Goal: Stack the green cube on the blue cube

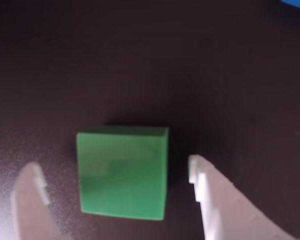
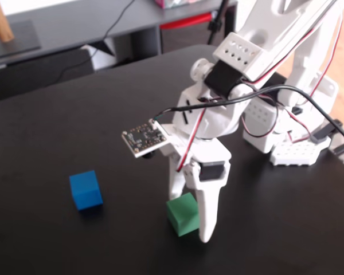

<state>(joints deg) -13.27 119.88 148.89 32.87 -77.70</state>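
The green cube [image 1: 122,172] sits on the black table between my gripper's [image 1: 116,170] two white fingers. The jaws are open, with a dark gap showing on each side of the cube. In the fixed view the gripper [image 2: 189,220] points down at the table and straddles the green cube [image 2: 180,213]; one finger [image 2: 206,220] stands in front on its right, the other behind on its left. The blue cube [image 2: 85,190] sits apart on the table, to the left of the green one. In the wrist view only a sliver of the blue cube [image 1: 296,2] shows at the top right corner.
The arm's white base and motors [image 2: 286,132] stand at the right of the black table [image 2: 57,137], with cables looping around them. A grey shelf [image 2: 74,23] runs behind the table's far edge.
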